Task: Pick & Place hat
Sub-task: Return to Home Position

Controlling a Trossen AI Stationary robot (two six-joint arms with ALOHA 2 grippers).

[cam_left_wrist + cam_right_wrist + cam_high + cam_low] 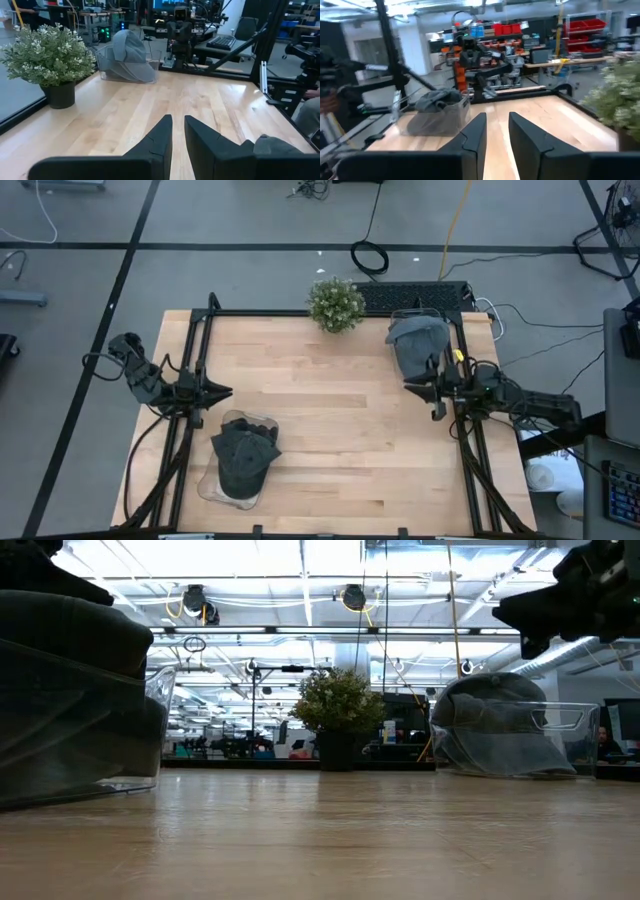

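Observation:
A dark hat (245, 458) lies in a clear bin (212, 485) near the table's front left, and shows in the right wrist view (437, 100). A grey hat (418, 340) lies in a second clear bin (575, 730) at the far right, and shows in the left wrist view (131, 50). My left gripper (228, 392) hovers at the table's left edge, just beyond the dark hat's bin. Its fingers (178, 117) are close together with nothing between them. My right gripper (407, 386) hovers at the right edge, just in front of the grey hat's bin, fingers (497, 115) likewise close together and holding nothing.
A potted plant (336, 303) stands at the middle of the table's far edge. A black mesh-topped box lies behind the far edge. Black frame rails (190, 360) run along both sides. Bare wood (330, 410) stretches between the two grippers.

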